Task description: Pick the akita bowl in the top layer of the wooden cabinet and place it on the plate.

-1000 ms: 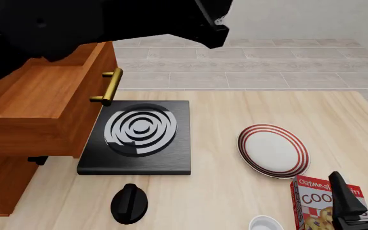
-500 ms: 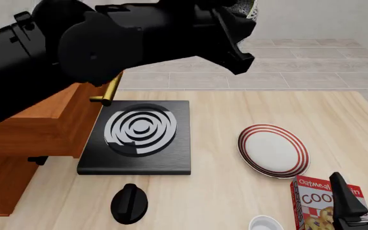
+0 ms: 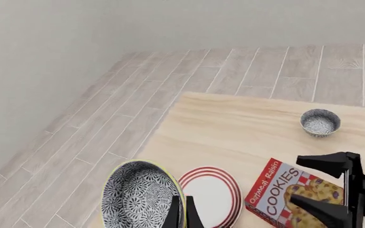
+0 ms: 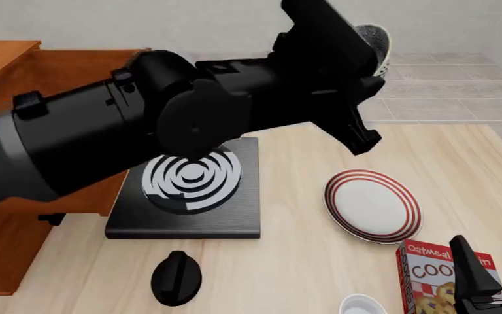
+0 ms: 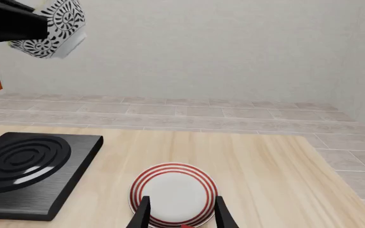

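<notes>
One small round speckled black-and-white bowl [image 3: 141,199] sits pinched in the left gripper [image 3: 181,214], high in the air near the top of the front view. Below it, at the lower right, lies the round white plate with red rings [image 4: 372,205]. Down in the bottom right corner the right gripper [image 5: 181,214] waits with its fingers spread.

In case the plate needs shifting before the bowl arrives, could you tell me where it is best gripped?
Pinch the plate's near rim, coming down from above on the right pincer's side, one finger inside, one outside. It lies flat on the table and looks too wide to span.
</notes>
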### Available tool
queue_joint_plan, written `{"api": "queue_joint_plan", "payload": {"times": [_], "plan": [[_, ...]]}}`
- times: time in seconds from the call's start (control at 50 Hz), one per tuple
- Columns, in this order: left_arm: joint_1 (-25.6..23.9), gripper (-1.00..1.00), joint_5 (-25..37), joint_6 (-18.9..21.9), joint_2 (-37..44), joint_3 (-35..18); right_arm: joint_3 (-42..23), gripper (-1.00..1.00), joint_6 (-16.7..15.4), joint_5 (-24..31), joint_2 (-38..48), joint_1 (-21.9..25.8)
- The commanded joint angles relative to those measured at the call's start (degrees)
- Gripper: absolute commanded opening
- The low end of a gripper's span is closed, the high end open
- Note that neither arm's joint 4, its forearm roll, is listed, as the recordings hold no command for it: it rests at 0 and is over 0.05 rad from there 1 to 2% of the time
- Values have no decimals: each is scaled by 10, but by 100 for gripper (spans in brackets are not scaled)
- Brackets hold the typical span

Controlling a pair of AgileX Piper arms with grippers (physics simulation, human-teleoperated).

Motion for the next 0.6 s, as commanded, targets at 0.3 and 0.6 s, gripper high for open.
{"api": "queue_joint_plan", "payload": {"times": [0.3,0.6], "plan": [[-58,-100,-27,94,44,4,-1,100,-2,-1,0,0],[-98,-100,-4,129,108,-48,-1,100,-2,-1,0,0]]}}
